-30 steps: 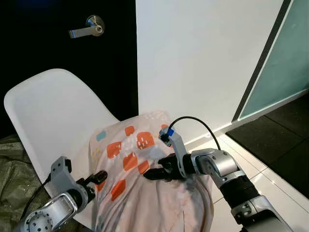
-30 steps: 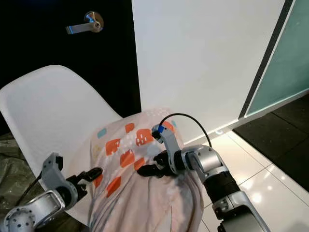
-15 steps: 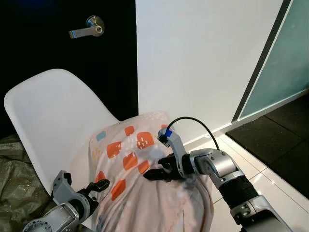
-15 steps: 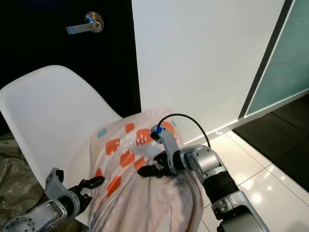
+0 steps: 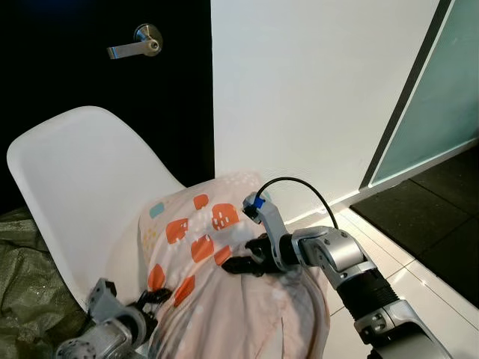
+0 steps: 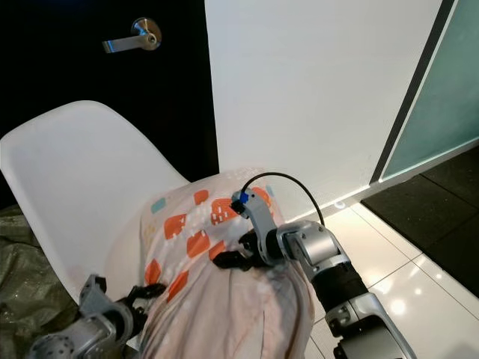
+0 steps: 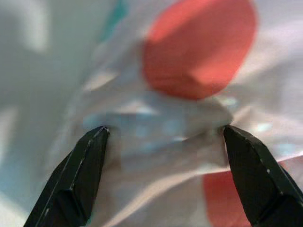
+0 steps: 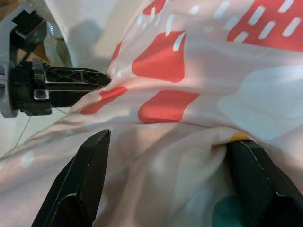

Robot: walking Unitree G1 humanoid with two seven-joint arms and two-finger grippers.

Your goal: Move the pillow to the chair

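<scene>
L tool point(image 7: 163, 142) | fingers point(image 7: 75, 177) spread, tips pressed into pillow point(image 7: 189, 94) fabric | orange patches, blurred close-up

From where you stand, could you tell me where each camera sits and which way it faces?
Left eye view: on the head, looking forward and down at the white plastic shell chair bearing the pale pillow with orange patches; both silver arms show.
Right eye view: the head's other eye, same scene; the right gripper presses the pillow.
Left wrist view: along the left gripper, fingers open against the pillow's fabric.
Right wrist view: along the right gripper's open fingers over the pillow, facing the left gripper.
All four views share the pillow.
</scene>
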